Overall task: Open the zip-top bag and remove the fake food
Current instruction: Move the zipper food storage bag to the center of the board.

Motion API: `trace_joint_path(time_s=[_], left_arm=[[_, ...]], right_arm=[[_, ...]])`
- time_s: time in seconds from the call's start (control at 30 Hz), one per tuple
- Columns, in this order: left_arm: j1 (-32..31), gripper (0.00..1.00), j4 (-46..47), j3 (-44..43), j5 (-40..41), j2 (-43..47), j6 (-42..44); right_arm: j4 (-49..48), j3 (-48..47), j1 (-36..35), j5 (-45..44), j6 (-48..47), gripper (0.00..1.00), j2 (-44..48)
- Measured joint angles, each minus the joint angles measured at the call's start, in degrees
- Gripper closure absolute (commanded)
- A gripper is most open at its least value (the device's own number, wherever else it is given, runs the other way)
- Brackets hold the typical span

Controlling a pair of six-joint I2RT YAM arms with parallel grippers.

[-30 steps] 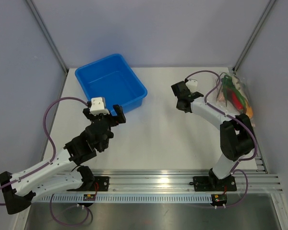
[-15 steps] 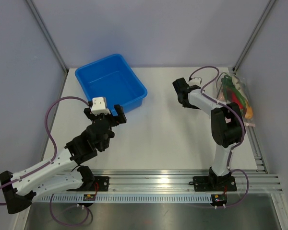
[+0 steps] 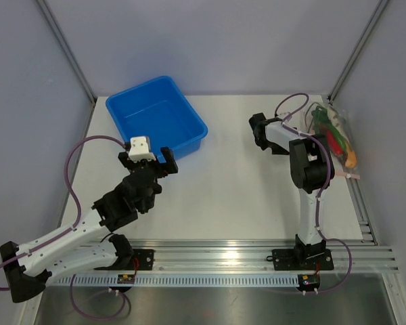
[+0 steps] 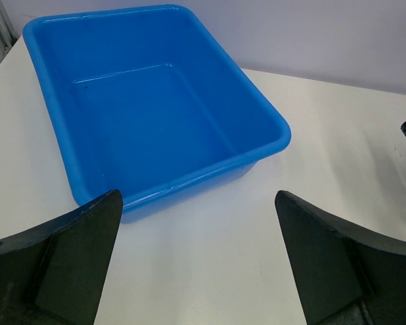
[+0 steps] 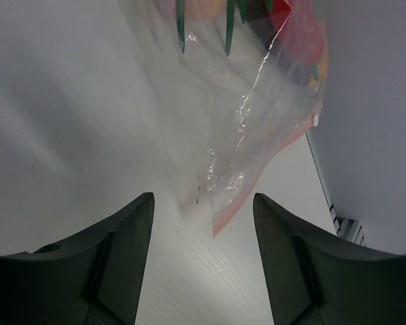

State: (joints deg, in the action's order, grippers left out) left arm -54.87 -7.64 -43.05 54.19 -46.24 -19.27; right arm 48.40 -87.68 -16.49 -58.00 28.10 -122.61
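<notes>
Judged from how things are lying, the task is only beginning. The left gripper is hovering just in front of the near side of the blue tub, its fingers spread wide and holding nothing. The right gripper is hanging well to the right of the tub, its fingers released and parted around nothing, pointing toward the zip-top bag. That bag is lying on the table farther right of the tub again, against the enclosure's right wall. The fake food is sitting inside it, showing as red, green and orange through the plastic. In the right wrist view, the pinkish-red zip strip is running along the bag's nearest edge, just beyond the fingertips; whether it is sealed I cannot tell. Opening the bag and taking out every piece are both left to do.

The tub is standing empty. The right wall is crowding the bag, probably leaving little room on that side.
</notes>
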Motion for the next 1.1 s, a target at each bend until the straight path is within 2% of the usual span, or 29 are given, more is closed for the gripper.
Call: trace_joint_path(time_s=[0.67,0.83,0.9,0.93,1.1], left_arm=[[0.4,0.01,0.0,0.0,-0.9,0.0,0.0],[0.5,0.01,0.0,0.0,-1.0,0.0,0.0],[0.5,0.01,0.0,0.0,-1.1,0.0,0.0],[0.5,0.01,0.0,0.0,-1.1,0.0,0.0],[0.6,0.01,0.0,0.0,-1.2,0.0,0.0]], right_arm=[[1.0,-1.2,2.7,-4.5,-2.7,0.37,-3.9],[0.8,-1.2,3.1,-4.5,-2.9,0.52,-4.0],[0.7,-1.2,3.4,-4.5,-3.0,0.55,-4.0],[0.7,-1.2,3.5,-4.5,-3.0,0.6,-4.0],[0.7,-1.2,3.9,-4.7,-3.1,0.7,-4.0]])
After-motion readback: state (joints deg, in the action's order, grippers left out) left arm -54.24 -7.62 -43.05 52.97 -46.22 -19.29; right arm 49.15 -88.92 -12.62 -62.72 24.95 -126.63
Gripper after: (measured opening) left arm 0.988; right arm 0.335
